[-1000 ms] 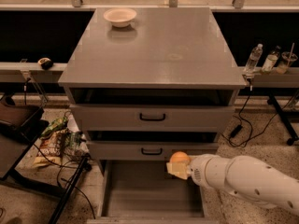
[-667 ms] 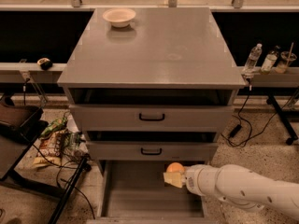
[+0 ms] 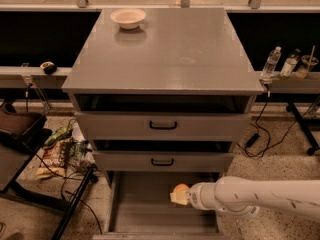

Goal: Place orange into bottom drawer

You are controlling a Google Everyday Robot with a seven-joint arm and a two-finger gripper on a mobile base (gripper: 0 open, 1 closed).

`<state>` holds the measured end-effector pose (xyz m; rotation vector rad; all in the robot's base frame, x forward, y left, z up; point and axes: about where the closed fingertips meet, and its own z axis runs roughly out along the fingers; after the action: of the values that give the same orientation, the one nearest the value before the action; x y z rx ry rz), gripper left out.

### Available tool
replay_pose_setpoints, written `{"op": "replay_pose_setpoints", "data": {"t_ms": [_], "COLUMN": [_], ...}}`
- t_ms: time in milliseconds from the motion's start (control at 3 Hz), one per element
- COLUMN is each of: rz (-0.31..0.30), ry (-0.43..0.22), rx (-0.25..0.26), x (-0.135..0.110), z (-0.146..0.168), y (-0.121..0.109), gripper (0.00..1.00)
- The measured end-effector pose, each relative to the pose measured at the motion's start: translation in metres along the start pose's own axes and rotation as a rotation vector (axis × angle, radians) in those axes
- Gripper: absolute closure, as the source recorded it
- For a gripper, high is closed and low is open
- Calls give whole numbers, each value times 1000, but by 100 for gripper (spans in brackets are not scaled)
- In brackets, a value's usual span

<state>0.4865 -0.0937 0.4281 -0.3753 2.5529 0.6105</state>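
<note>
The gripper (image 3: pixel 177 195) has sunk and slid a little to the left over the last second, its white arm (image 3: pixel 260 196) reaching in from the right. The orange (image 3: pixel 181 188) has gone with it. A second ago the fruit hung level with the lower edge of the middle drawer (image 3: pixel 162 161); now it sits below that drawer front, inside the opening of the pulled-out bottom drawer (image 3: pixel 140 211). The jaws are closed on the orange, gripping it at the arm's tip. It appears to hang just above the grey drawer floor rather than rest on it, though the gap cannot be judged surely.

For the task, this means the carry is nearly finished. The fruit is just right of the drawer's middle, and what remains is probably a short lowering and a release.

The top drawer (image 3: pixel 162 125) and the middle drawer stand slightly ajar, each with a black handle. A cream bowl (image 3: pixel 128 17) rests at the back left of the grey tabletop (image 3: pixel 175 54).

No writing can be read anywhere. The plastic bottles (image 3: pixel 270 63) on the ledge at the right and the snack packets (image 3: pixel 52 156) on the floor at the left carry printing too unclear to make out.
</note>
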Motion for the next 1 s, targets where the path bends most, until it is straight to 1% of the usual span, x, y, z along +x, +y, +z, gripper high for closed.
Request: {"op": "replay_pose_setpoints", "data": {"t_ms": [333, 667, 1000], "rz": [0, 31, 92], "ry": [0, 34, 139], "rx": [0, -25, -104], "x": [0, 3, 31], "z": [0, 23, 73], "y": [0, -14, -46], "gripper": [100, 100, 100]}}
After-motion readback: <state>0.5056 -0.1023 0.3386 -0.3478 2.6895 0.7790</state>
